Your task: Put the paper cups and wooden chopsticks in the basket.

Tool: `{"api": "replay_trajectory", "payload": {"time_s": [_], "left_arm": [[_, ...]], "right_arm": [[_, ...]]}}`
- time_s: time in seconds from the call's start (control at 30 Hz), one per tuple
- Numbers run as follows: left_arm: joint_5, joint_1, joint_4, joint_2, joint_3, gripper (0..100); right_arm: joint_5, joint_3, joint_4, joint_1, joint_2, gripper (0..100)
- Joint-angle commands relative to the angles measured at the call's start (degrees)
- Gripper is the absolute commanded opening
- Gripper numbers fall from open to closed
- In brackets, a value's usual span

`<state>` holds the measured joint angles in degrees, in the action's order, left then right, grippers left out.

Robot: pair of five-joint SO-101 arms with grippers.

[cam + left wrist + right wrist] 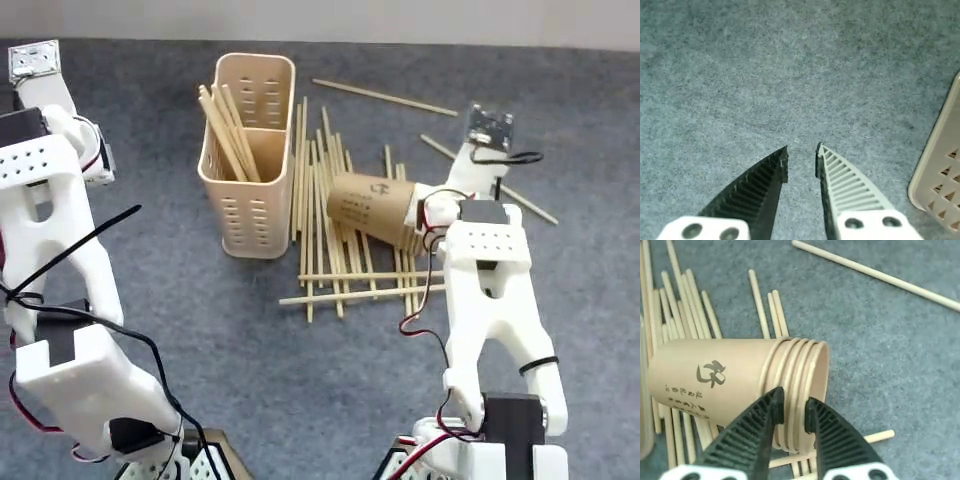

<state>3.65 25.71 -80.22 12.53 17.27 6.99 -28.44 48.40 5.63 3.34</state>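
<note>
A stack of brown paper cups (pixel 372 207) lies on its side over a pile of wooden chopsticks (pixel 322 262), just right of the beige slotted basket (pixel 232 215). The basket stands upright with a few chopsticks (pixel 228 130) leaning inside. My right gripper (pixel 794 401) is shut on the rims of the paper cups (pixel 735 385) at their open end; in the high view it sits at the stack's right end (pixel 425 215). My left gripper (pixel 801 152) hangs over bare carpet left of the basket (pixel 940 175), slightly open, with nothing between its fingers.
Two loose chopsticks lie apart at the back right, one (pixel 385 96) behind the pile and one (pixel 488 178) past the right arm's wrist. Grey carpet covers the table. The left arm (pixel 50 200) stands along the left edge.
</note>
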Motion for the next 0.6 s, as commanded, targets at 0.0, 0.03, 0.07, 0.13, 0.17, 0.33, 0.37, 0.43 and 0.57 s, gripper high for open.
{"api": "replay_trajectory", "payload": {"time_s": [0.0, 0.03, 0.07, 0.13, 0.17, 0.33, 0.37, 0.43, 0.57], "left_arm": [[-0.44, -1.1, 0.09, -3.21, 0.13, 12], [-0.44, -1.1, 0.09, -3.21, 0.13, 12], [-0.53, -0.92, 0.09, -3.21, 0.13, 12], [-0.7, -0.66, 0.09, -3.21, 0.13, 12], [-0.7, -0.57, 0.09, -3.21, 0.13, 12], [-0.7, 0.22, 0.18, -3.21, 0.22, 12], [-0.7, 0.22, 0.18, -3.21, 0.22, 12], [-0.7, 0.22, 0.18, -3.21, 0.22, 12], [-0.79, 0.66, 0.18, -2.95, 0.22, 12]], "right_arm": [[-8.7, -2.24, 0.31, 2.86, -0.48, 0.4], [-8.88, -1.89, 0.66, 2.86, -0.4, 0.5], [-9.85, -1.45, 1.54, 2.33, -0.31, 0.4], [-13.71, 4.7, 4.79, 1.01, 0.66, 0.4], [-15.38, 8.66, 8.4, 0.4, 1.19, 0.4], [-19.78, 29.41, 23.25, -0.84, 2.68, 0.4], [-19.78, 33.54, 25.1, -0.84, 2.51, 0.4], [-20.04, 41.45, 28.62, -0.57, 1.98, 0.4], [-21.89, 55.87, 34.86, 0.75, -0.84, 0.4]]}}
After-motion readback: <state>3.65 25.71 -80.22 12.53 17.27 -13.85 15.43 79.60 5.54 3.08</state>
